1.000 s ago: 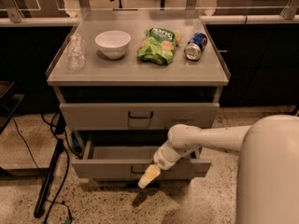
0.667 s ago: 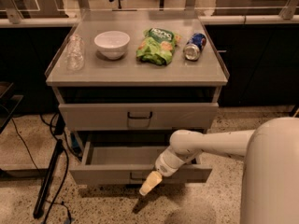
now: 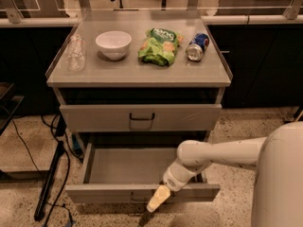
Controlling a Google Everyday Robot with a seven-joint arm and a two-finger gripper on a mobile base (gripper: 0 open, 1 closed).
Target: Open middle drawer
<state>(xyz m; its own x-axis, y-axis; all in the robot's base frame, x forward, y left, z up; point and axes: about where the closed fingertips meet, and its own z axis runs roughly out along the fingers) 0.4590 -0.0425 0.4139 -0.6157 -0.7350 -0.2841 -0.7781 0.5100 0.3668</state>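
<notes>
The middle drawer (image 3: pixel 104 193) is a low grey metal drawer, pulled well out toward me with its empty grey tray (image 3: pixel 128 165) showing. Its small dark pull handle (image 3: pixel 138 198) sits at the centre of the front. My gripper (image 3: pixel 157 200), cream-tipped, is at the drawer's front just right of the handle, pointing down and left. My white arm (image 3: pixel 213 153) reaches across the drawer's right side. The taller-fronted top drawer (image 3: pixel 94 117) above it is closed. The lowest drawer is hidden under the open one.
On the cabinet top stand a clear bottle (image 3: pixel 75 52), a white bowl (image 3: pixel 113 44), a green chip bag (image 3: pixel 158 46) and a lying soda can (image 3: pixel 197 47). A black stand and cables (image 3: pixel 49 183) lie on the floor at left. My white body (image 3: pixel 279 178) fills the right.
The middle drawer has slid further out toward me, and my gripper has moved with its front, down and toward the camera.
</notes>
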